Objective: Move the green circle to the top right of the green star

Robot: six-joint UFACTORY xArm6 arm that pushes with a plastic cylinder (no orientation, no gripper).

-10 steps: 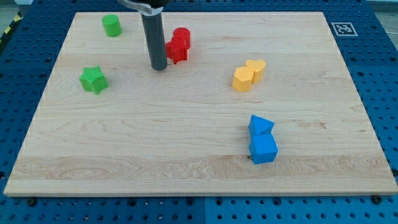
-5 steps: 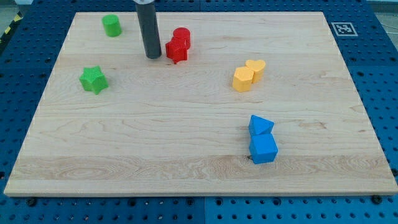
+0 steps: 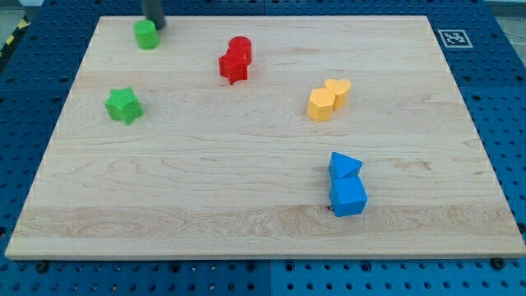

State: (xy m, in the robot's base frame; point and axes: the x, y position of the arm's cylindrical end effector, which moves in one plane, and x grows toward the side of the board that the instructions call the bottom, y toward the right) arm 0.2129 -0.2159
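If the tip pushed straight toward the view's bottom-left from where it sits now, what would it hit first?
Most likely the green circle: my tip sits just at its upper right, apparently touching. Beyond lies the green star.

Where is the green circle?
The green circle sits near the board's top-left corner in the view, above the green star, with my tip at its upper right.

Pale wood board, matt plastic-looking blocks

The board (image 3: 246, 173) is light, smooth wood with visible grain, lying on a blue perforated surface (image 3: 509, 90). The green circle (image 3: 146, 34), green star (image 3: 123, 105) and red blocks (image 3: 235, 59) look like matt plastic; the rod (image 3: 154, 10), upper left, is dark and dull.
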